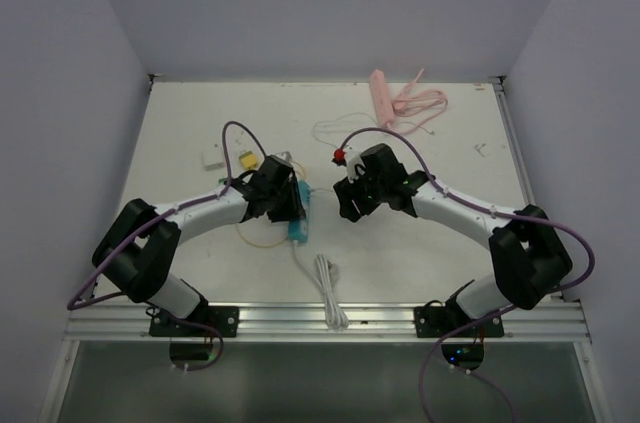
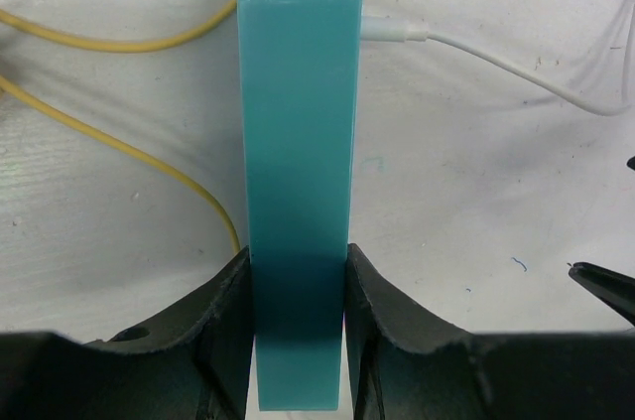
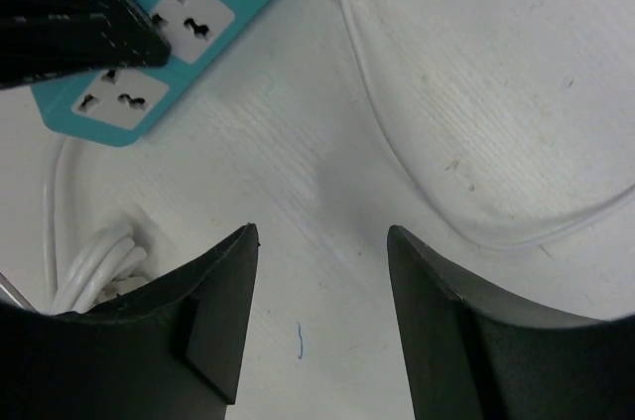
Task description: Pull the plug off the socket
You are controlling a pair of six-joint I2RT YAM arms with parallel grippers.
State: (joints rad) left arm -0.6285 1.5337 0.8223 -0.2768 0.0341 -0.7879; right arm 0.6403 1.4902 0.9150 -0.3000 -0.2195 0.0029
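My left gripper (image 2: 298,251) is shut on the teal socket strip (image 2: 298,142), its fingers pressed against both long sides near one end. The strip (image 1: 298,215) lies at the table's middle. A white plug (image 2: 392,33) on a thin white cable touches the strip's right side at its far end; I cannot tell whether it sits in a port. My right gripper (image 3: 322,231) stands open over bare table, just right of the strip (image 3: 169,33), with nothing between its fingers. The two sockets that face it are free.
The strip's coiled white cord (image 1: 330,298) lies near the front edge. A yellow cable (image 2: 109,132) loops to the strip's left. A pink power strip with its cord (image 1: 385,98) lies at the back. A thin white cable (image 1: 330,128) loops behind the right gripper (image 1: 350,205).
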